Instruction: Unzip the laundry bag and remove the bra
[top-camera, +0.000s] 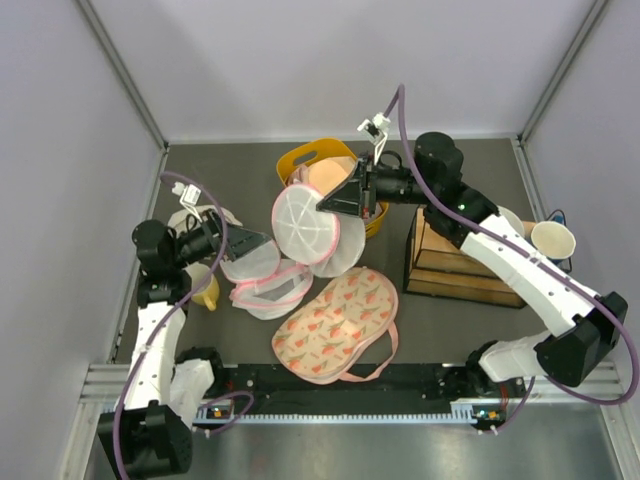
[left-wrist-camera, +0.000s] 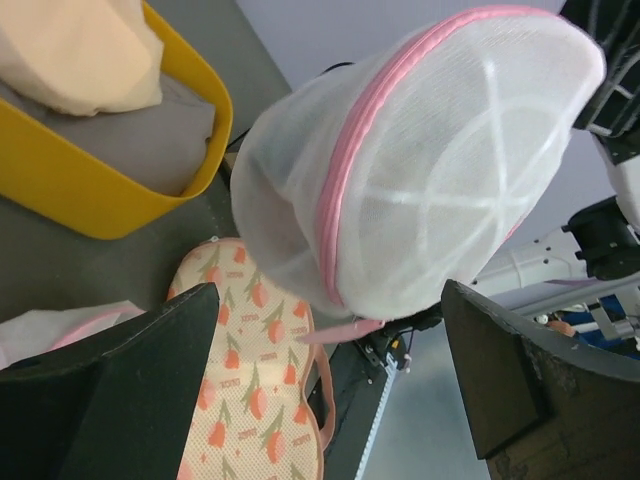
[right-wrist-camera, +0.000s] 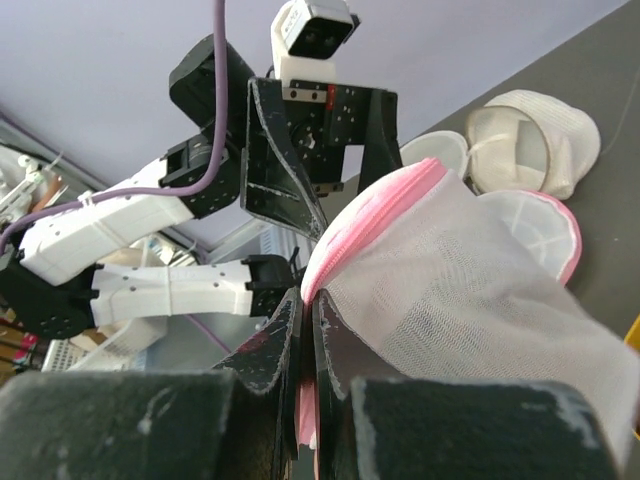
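Early stage, by my read: the laundry bag (top-camera: 300, 222) is up off the table (top-camera: 470, 330) in mid-scene, but the pink zipper (left-wrist-camera: 338, 175) looks closed along every stretch that shows, so the unzip isn't done and the removal hasn't begun. What looks like a peach bra cup shows in the yellow basket; nothing orange reads through the mesh, so I can't tell whether a bra is inside the bag. A pink tab (left-wrist-camera: 340, 330) hangs under the bag (maybe the pull, can't confirm). The right gripper (right-wrist-camera: 308, 300) has its fingers pressed together on the bag's pink edge, and the bag hangs from that pinch, one dome facing the L wrist cam. The R arm reaches up from its base at the near right, passes over the wooden box (top-camera: 460, 265), and its wrist points left toward the centre. The left gripper (top-camera: 255, 242) has its jaws wide apart with nothing in them. It points rightward at the bag, close but not touching, and the L arm is folded near its own side. What's left, probably: L finds the pull, runs the zip round, spreads the domes and takes any bra out. Flat on the table nearby are the cream printed pouch (top-camera: 335, 322) and other mesh bags (top-camera: 262, 285).
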